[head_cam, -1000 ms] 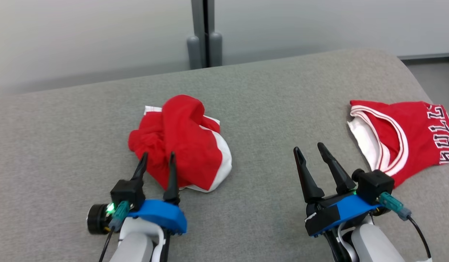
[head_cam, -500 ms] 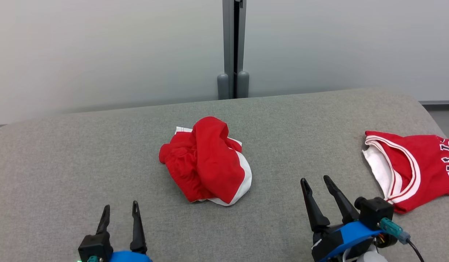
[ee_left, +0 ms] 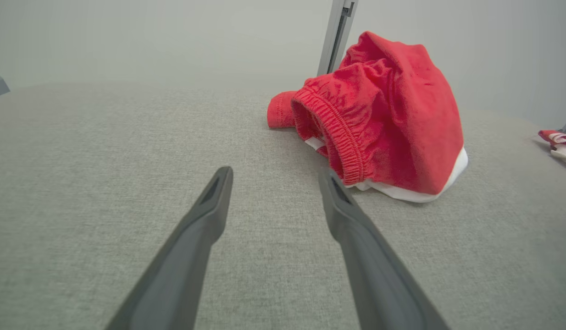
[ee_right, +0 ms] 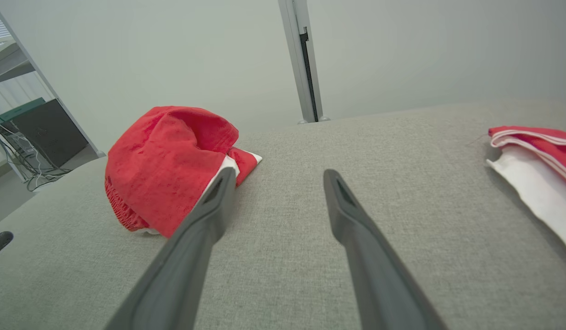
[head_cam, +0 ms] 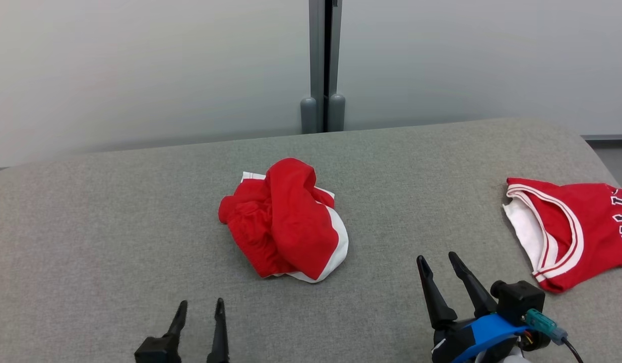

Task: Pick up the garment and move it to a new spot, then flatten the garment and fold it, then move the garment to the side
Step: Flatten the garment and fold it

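Note:
The garment (head_cam: 286,222) is a crumpled red heap with white trim and an elastic waistband, lying mid-surface on the grey padded surface (head_cam: 114,227). My left gripper (head_cam: 201,302) is open at the bottom edge of the head view, a little nearer than the garment and to its left, touching nothing. In the left wrist view the garment (ee_left: 384,119) sits ahead and to the right of the open left gripper (ee_left: 276,172). My right gripper (head_cam: 436,257) is open and empty, to the right of the garment. Its wrist view shows the garment (ee_right: 168,160) to the left of the right gripper (ee_right: 279,171).
A red jersey (head_cam: 573,232) with white trim and lettering lies flat at the surface's right end, just right of my right gripper; it also appears as the jersey (ee_right: 535,151) in the right wrist view. A grey post (head_cam: 322,65) stands against the pale wall behind the surface.
My left gripper has drawn back from the garment's near edge toward me, still open. The head camera has tilted up. The garment and the right gripper keep their places.

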